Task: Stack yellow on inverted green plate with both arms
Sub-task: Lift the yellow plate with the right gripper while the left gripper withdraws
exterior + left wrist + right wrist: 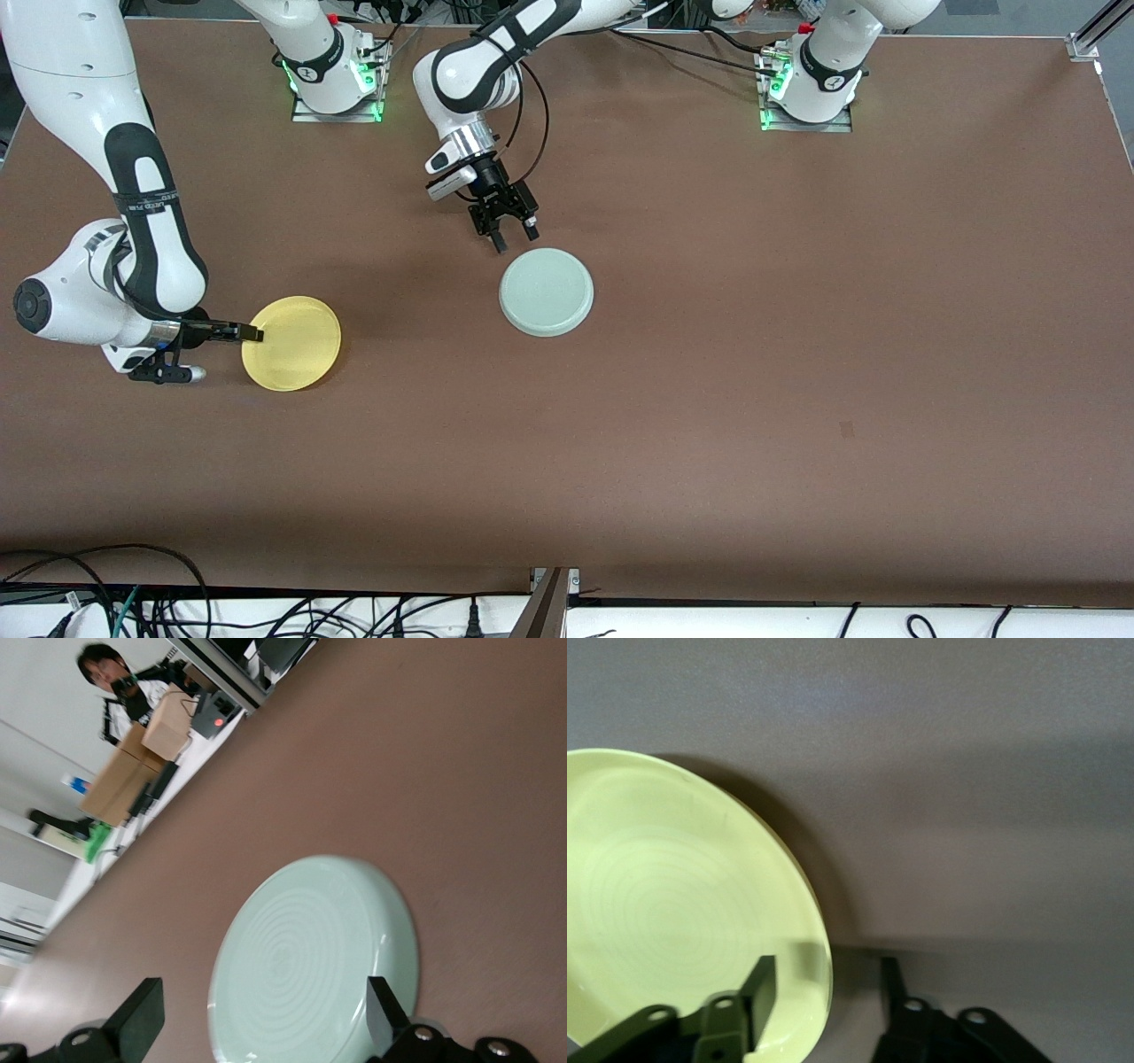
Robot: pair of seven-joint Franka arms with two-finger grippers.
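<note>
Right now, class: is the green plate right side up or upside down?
Upside down: the green plate lies rim-down on the table, its flat ringed underside facing up, beside the open left gripper.

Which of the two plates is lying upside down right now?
The green plate, mid-table: its flat ringed underside faces up. The yellow plate, toward the right arm's end, shows its hollow inside with the rim upward.

A brown table (709, 399) carries two plates: the yellow plate (297, 346) toward the right arm's end, and the green plate (547, 291), upside down, near the middle.
</note>
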